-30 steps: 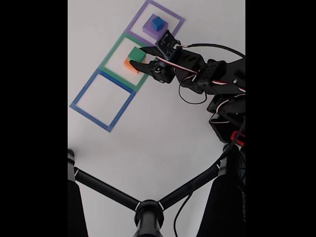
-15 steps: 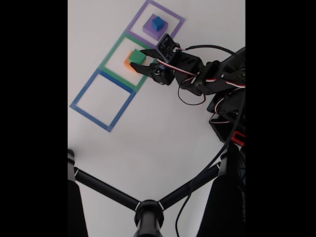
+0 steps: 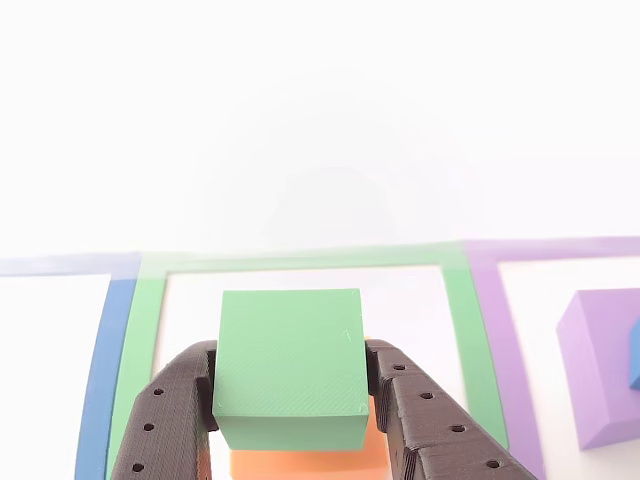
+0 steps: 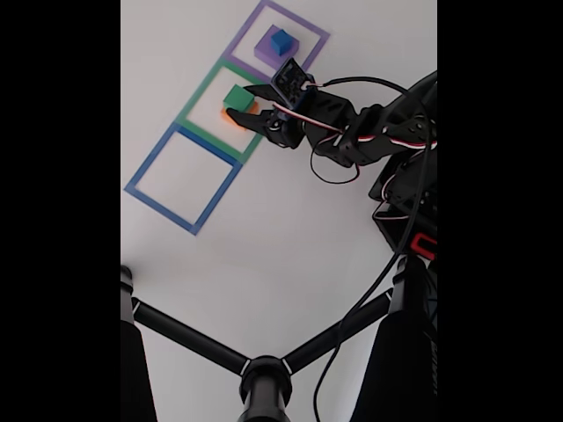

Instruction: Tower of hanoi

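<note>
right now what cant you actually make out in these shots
- Orange block: in the other view, mostly hidden under the green block and cut by the bottom edge.
- Gripper: fingers flank the green block; whether they press on it is unclear.
- Purple slab and blue cube: cut off by the right edge.
- Blue outline: cut by the left edge.
- Fixed view: gripper covers part of the blocks; contact too small to judge.
</note>
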